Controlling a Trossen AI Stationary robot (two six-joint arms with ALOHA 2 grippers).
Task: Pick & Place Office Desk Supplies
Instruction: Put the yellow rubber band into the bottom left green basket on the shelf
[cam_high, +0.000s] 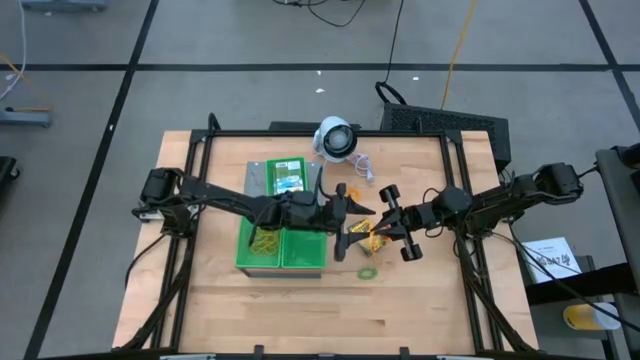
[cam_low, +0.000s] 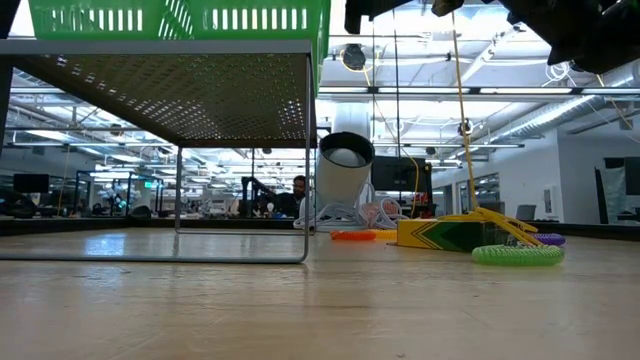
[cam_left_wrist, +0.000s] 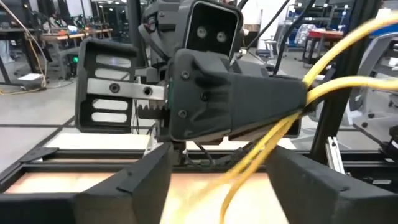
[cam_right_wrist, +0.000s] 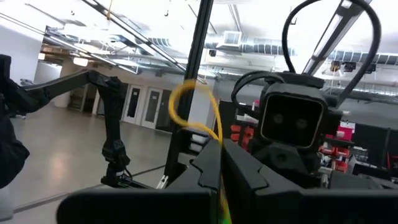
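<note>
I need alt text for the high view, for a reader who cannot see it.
Two dark arms meet over a wooden table, the right pincer shut on a yellow rubber band the left pincer faces. Green trays lie below the left arm.

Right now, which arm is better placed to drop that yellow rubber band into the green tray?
Probably left. The right tool is shut on the yellow rubber band, but the open left tool straddles the band and sits beside the green tray.
</note>
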